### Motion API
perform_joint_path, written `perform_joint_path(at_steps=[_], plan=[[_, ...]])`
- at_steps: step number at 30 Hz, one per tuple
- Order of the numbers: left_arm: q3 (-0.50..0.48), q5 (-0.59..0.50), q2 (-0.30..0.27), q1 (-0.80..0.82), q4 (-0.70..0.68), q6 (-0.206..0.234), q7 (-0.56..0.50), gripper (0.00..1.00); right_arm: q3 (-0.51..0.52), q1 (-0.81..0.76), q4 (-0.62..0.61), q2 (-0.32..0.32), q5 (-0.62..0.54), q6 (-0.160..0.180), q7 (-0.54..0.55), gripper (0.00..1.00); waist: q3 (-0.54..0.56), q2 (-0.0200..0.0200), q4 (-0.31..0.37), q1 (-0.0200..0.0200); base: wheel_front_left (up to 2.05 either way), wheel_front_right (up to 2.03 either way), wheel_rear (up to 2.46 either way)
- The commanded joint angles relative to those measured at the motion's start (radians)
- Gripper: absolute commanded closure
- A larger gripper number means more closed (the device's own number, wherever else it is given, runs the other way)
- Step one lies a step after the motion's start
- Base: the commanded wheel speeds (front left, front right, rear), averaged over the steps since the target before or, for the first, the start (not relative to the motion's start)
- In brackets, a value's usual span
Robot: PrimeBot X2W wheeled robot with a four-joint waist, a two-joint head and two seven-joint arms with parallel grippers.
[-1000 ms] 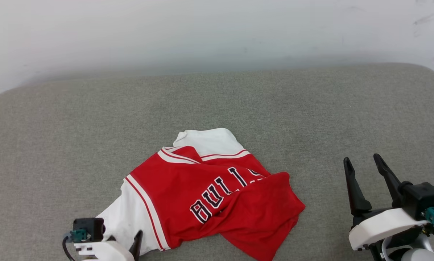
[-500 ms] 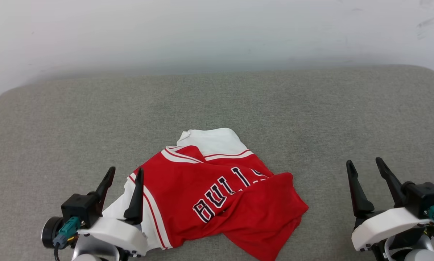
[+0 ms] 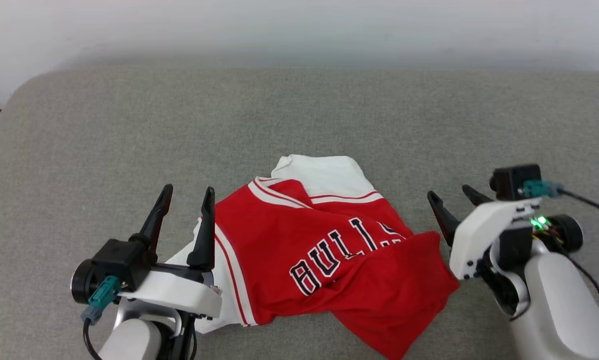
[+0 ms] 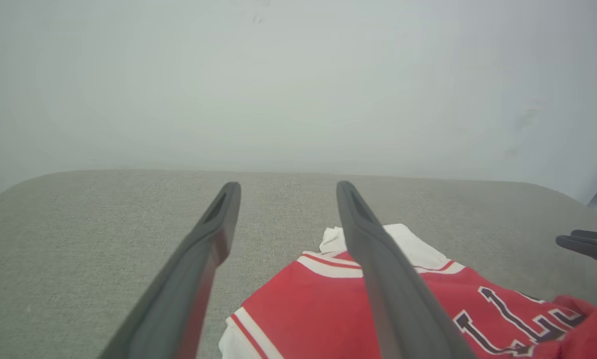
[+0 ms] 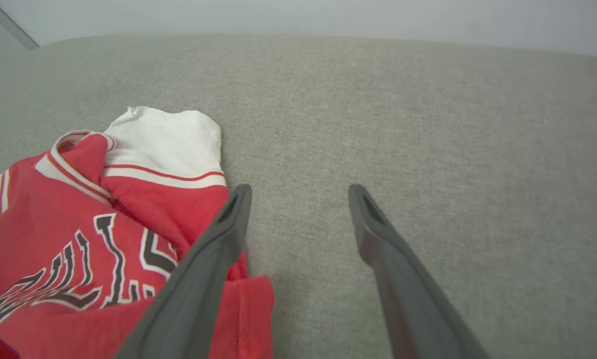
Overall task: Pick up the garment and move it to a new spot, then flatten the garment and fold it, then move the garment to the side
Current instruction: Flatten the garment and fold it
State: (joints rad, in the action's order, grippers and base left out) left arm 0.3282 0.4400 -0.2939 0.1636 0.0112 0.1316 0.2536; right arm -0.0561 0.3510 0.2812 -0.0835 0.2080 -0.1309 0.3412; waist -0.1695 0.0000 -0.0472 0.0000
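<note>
Lying in a crumpled heap near the middle of the grey cushion (image 3: 299, 115): the garment (image 3: 329, 250), red with white sleeves. Red-and-white stripes along the sleeve edges. Black-and-white letters "BULL" showing on the front, with a red fold flopped over the rest of the word. 1 white sleeve poking out at the far side, another at the near left corner.

Left gripper (image 3: 189, 189) at the left edge of the shirt, its 2 long dark fingers spread wide apart, nothing held between them. Finger nearer the shirt over the white sleeve and striped trim, other finger over bare cushion. Not touching the cloth but well above it.

Right gripper (image 3: 449, 192) just beside the right edge of the shirt, 2 fingers spread wide too, nothing between them. In the right wrist view, 1 finger over the red edge, the other over bare grey cushion.

Behind the cushion, a plain white wall (image 3: 299, 25).
</note>
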Motion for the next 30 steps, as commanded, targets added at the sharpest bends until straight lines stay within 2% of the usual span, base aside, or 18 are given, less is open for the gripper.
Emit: perform_joint_path(at_steps=[1,6,10,17,23,24,25,26,30], plan=[[-0.003,-0.005,0.005,0.016,-0.001,-0.005,0.006,0.00,-0.017,0.037,0.014,-0.014,0.007,0.000,0.021,0.00,-0.034,0.0000,-0.029,0.0000,0.00,0.00,0.00],[-0.009,-0.014,0.025,0.048,0.005,-0.023,0.011,0.00,-0.152,0.183,0.113,-0.058,0.071,0.000,0.156,0.00,-0.080,0.0000,-0.071,0.0000,0.00,0.00,0.00],[-0.014,-0.025,0.045,0.069,0.010,-0.036,0.013,0.00,-0.253,0.285,0.197,-0.088,0.100,0.000,0.197,0.00,-0.114,0.0000,-0.099,0.0000,0.00,0.00,0.00],[-0.031,-0.044,0.084,0.080,0.022,-0.062,0.014,0.00,-0.361,0.419,0.394,-0.081,0.152,0.000,0.167,0.00,-0.150,0.0000,-0.131,0.0000,0.00,0.00,0.00],[-0.039,-0.060,0.106,0.079,0.050,-0.089,0.013,0.00,-0.464,0.425,0.593,-0.062,0.236,-0.001,0.312,0.00,-0.154,0.0000,-0.145,0.0000,0.00,0.00,0.00],[-0.041,-0.061,0.109,0.079,0.055,-0.094,0.013,0.00,-0.477,0.421,0.617,-0.060,0.255,-0.001,0.341,0.61,-0.153,0.0000,-0.146,0.0000,0.00,0.00,0.00],[-0.043,-0.064,0.111,0.080,0.059,-0.096,0.013,0.00,-0.489,0.421,0.629,-0.061,0.271,-0.001,0.352,0.90,-0.152,0.0000,-0.146,0.0000,0.00,0.00,0.00],[-0.044,-0.066,0.116,0.078,0.064,-0.098,0.013,0.00,-0.496,0.425,0.636,-0.064,0.285,-0.001,0.354,1.00,-0.151,0.0000,-0.146,0.0000,0.00,0.00,0.00],[-0.054,-0.068,0.122,0.060,0.090,-0.103,0.013,0.00,-0.500,0.476,0.620,-0.087,0.310,0.001,0.272,1.00,-0.135,0.0000,-0.136,0.0000,0.00,0.00,0.00]])
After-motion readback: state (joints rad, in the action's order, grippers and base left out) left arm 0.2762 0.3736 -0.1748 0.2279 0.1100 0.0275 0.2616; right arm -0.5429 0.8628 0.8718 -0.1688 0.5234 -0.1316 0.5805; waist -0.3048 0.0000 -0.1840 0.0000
